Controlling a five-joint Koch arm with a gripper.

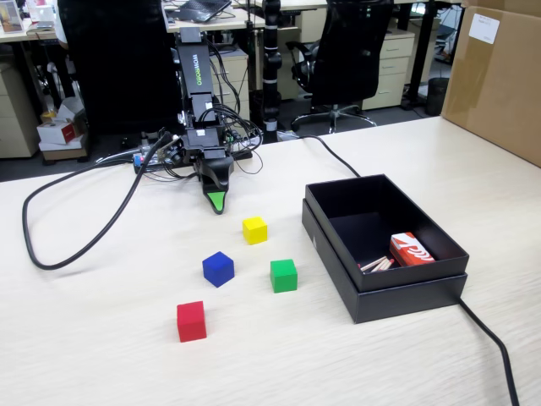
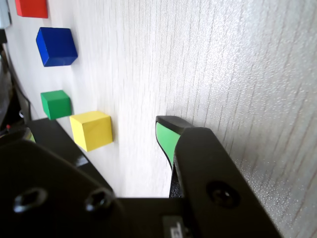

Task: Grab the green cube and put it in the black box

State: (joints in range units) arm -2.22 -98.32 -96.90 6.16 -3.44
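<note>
The green cube (image 1: 283, 275) sits on the pale table, left of the black box (image 1: 406, 301) and apart from it. In the wrist view the green cube (image 2: 55, 104) lies just above a yellow cube (image 2: 91, 130). My gripper (image 1: 217, 203) hangs with its green tip pointing down at the table, behind the cubes and well back from the green one. The wrist view shows my gripper (image 2: 97, 129) open: bare table lies between the green-faced fingertip (image 2: 166, 139) and the dark jaw at the left. Nothing is held.
A yellow cube (image 1: 254, 229), a blue cube (image 1: 218, 268) and a red cube (image 1: 191, 320) lie around the green one. The box holds a red-and-white packet (image 1: 411, 249). A black cable (image 1: 494, 342) runs off the box's right corner. A brown carton (image 1: 499, 76) stands far right.
</note>
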